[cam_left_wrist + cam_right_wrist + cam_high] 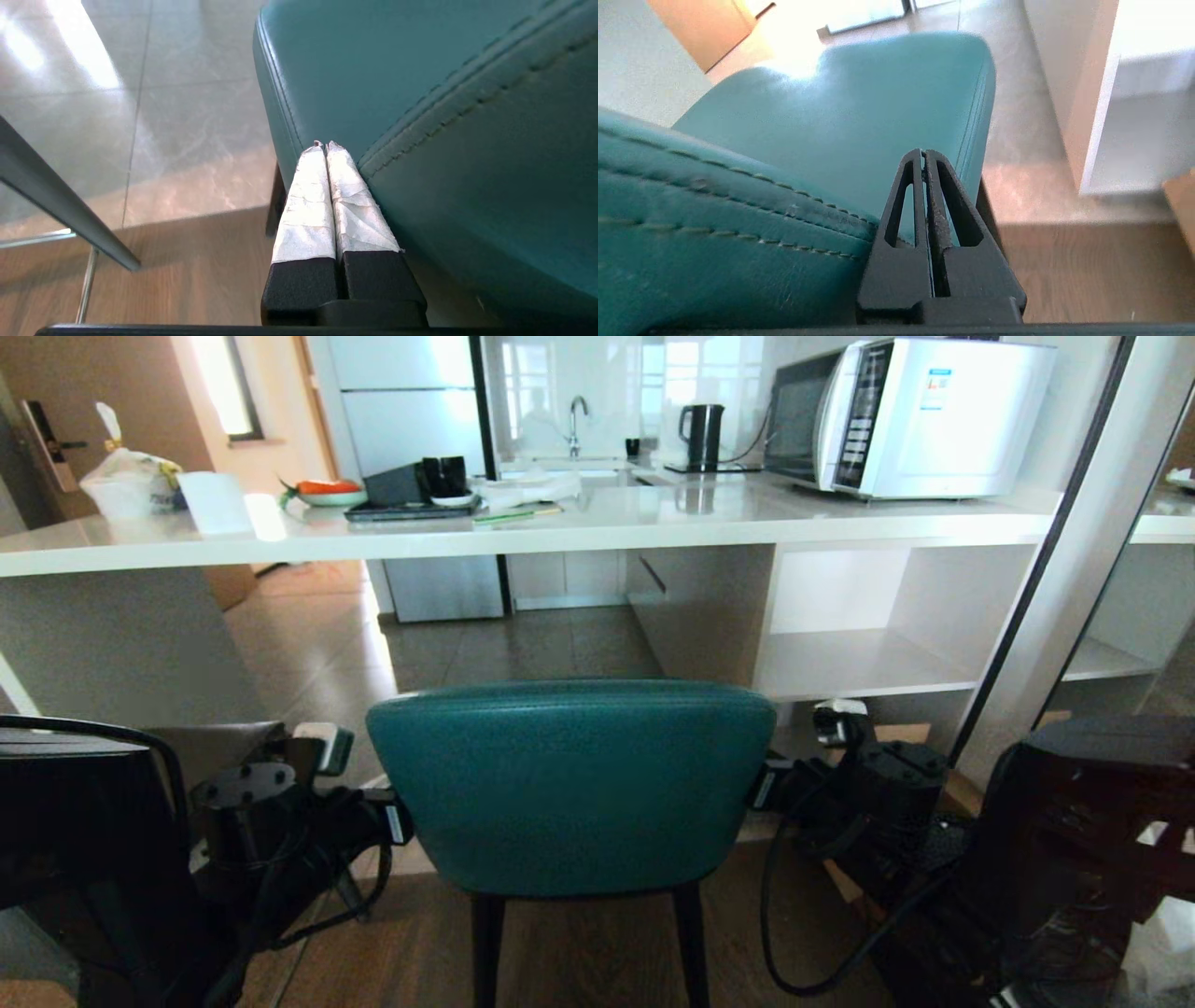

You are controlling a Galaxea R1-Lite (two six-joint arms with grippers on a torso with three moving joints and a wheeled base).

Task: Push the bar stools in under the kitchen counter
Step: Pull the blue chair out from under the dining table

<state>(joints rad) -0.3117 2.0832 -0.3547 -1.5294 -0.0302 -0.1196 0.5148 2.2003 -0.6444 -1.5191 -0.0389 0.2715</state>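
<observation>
My left gripper has its two white-wrapped fingers pressed flat together with nothing between them, and it rests against the left edge of the teal stool, right where the padded back meets the seat. My right gripper is the same on the other side: its black fingers are squeezed tight together, holding nothing, and they sit against the right edge of the stool's back. So I am not grabbing the stool, I have one closed gripper on each side of it, like two flat hands. From my head camera the teal stool stands right in front of me, near, with its back towards me and its thin black legs on the wooden floor. The kitchen counter is farther away, a long white top with open space under it, and the white shelf unit is under it on the right. The stool is still out from the counter, so I think the step in hand is pushing this stool in. Next I think I must push straight ahead, with both sides pushing the same, so the stool does not turn and bump the shelf unit on the right. I must go gently so it does not tip. On the counter to the far right is a microwave with a small blue and white sticker, but I cannot read the words on it. I see no other writing I can read, and I cannot see the dark grey stool
</observation>
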